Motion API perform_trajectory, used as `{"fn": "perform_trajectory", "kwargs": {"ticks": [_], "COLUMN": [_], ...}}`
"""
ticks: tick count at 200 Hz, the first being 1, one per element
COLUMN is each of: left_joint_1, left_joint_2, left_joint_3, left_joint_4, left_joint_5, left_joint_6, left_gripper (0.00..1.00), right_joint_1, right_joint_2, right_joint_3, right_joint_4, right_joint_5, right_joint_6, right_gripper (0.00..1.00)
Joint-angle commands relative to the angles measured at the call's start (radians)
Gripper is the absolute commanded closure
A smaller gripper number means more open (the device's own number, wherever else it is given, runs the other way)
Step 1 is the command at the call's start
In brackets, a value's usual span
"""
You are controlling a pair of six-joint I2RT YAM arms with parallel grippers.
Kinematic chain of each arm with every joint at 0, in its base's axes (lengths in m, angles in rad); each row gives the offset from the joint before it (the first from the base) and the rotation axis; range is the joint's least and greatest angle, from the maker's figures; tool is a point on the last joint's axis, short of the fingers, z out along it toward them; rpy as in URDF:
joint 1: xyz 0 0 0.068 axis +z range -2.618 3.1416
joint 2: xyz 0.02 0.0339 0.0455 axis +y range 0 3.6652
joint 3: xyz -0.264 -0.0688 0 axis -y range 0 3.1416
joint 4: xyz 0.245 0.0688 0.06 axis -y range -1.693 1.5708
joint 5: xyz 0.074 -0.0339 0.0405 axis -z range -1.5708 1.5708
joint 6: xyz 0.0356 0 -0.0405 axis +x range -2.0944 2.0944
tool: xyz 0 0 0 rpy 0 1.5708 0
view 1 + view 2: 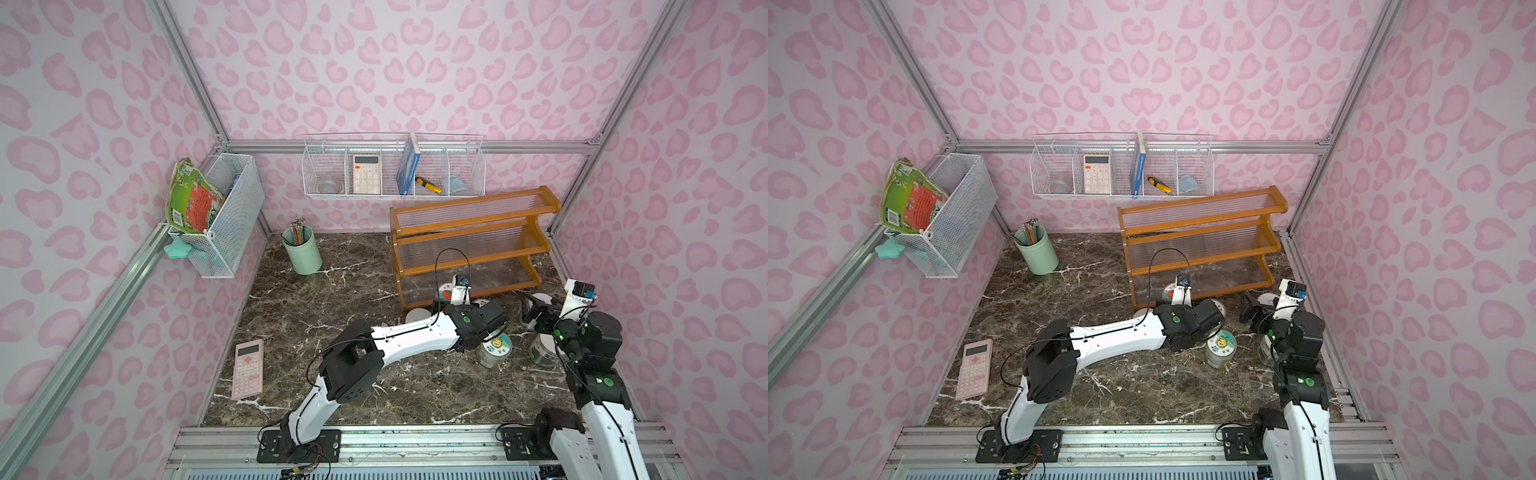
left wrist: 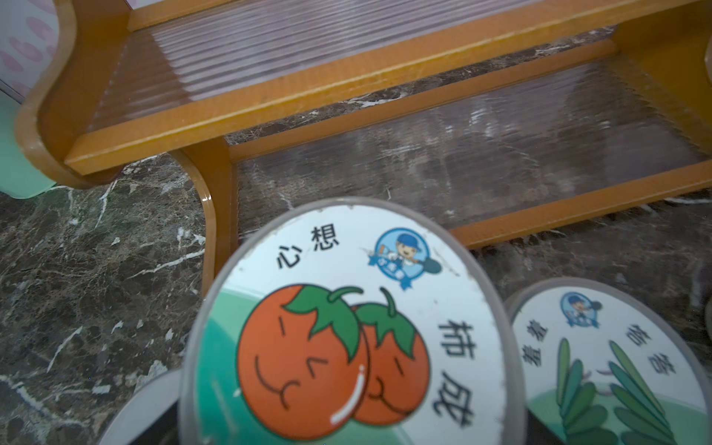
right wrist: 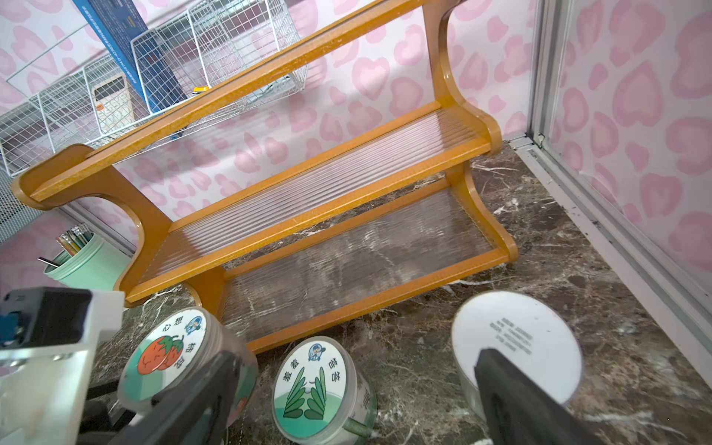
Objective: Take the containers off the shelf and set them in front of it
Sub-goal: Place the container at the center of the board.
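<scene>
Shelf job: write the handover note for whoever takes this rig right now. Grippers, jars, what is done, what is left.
The left gripper is shut on the tomato-lid jar at the front foot of the shelf; whether it is set down, I cannot tell.
The right gripper is open and empty beside the white-lid jar.
All three tiers are bare. On the table in front: leaf-lid jar, second white-lid jar, badge-lid jar, half-hidden jar under the right arm.
Done: six jars off.
Left: probably release the tomato-lid jar, then pull both arms back.
</scene>
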Motion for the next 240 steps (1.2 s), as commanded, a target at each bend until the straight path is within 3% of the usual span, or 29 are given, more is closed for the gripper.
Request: {"fn": "perform_trajectory", "kwargs": {"ticks": [1,103,130,176,240], "left_joint_1": [-0.02,-0.186,-0.217,-0.278,-0.301], "left_joint_2": [-0.046,-0.283,-0.329,-0.404,-0.468], "left_joint_3": [-0.027,-0.289,-0.325,-0.505,-0.645], "left_joint_4": [0.024,0.082,0.044,0.05,0.09], "left_joint_5": [-0.013,-0.002,0.015,0.049,0.052], "left_joint_6": [-0.007,0.053,0.011,-0.036,-0.081], "left_gripper": [0.26,0.26,0.26,0.27,0.27], "right_joint_1": [-0.002,-0.007,-0.007,-0.007,-0.007], "right_joint_2": [-0.003,0.001,-0.007,-0.02,-0.032], "right_joint_3": [0.01,-0.006,-0.016,-0.024,-0.012], "right_joint_4": [0.014,0.046,0.05,0.069,0.057], "right_joint_5": [0.014,-0.019,-0.032,-0.042,-0.052], "right_joint_6": [0.006,0.031,0.039,0.051,0.059], "right_gripper": [0.01,0.01,0.01,0.01,0.01]}}
